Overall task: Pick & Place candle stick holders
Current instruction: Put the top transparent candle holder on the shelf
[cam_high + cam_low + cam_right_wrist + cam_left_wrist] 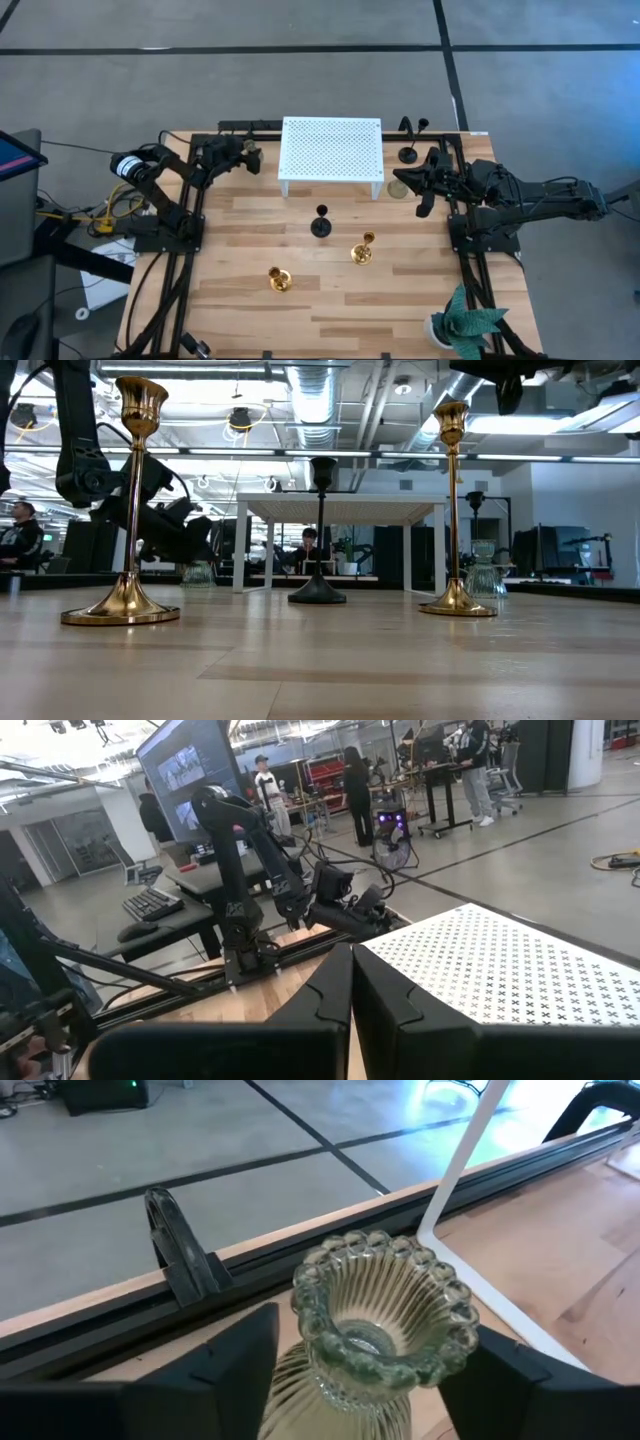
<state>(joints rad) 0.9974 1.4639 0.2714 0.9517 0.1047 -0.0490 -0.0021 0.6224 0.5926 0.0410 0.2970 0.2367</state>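
High view: left claw [252, 152] sits at the far left of the wooden bench [250, 320], beside the white perforated stand [331, 150]; right claw [405, 178] waits opposite.
Low view: two shiny gold slim-stemmed candle holders [127, 510] and a black one [320, 540] stand well nearer than the claw.
Left wrist view: fingers [235, 1355] spread either side of the pale green ribbed glass holder [375, 1325], not yet pinching; likely heavy, slick, chippable, so best taken at the neck under the beaded rim.
Right wrist view: fingers [325, 990] pressed together, empty.
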